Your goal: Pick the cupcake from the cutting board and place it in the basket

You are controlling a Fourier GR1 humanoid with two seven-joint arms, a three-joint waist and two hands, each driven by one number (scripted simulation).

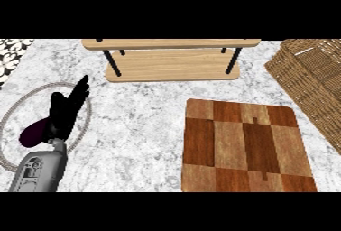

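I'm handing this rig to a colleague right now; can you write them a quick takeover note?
Left robot hand: open, fingers straight, resting at the left over a plate, holding nothing.
Right robot hand: not in view.
Cutting board: bare; no cupcake visible on it.
Basket: at the right edge; its inside cannot be seen well, so cupcake placement is unconfirmed.
Shelf stands at the back.
Left to do: locate the cupcake and confirm whether it is in the basket.

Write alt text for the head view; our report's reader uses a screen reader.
A bare wooden cutting board lies on a marble counter, a wicker basket at right and no cupcake visible. The left hand rests open at left, a wooden shelf behind.
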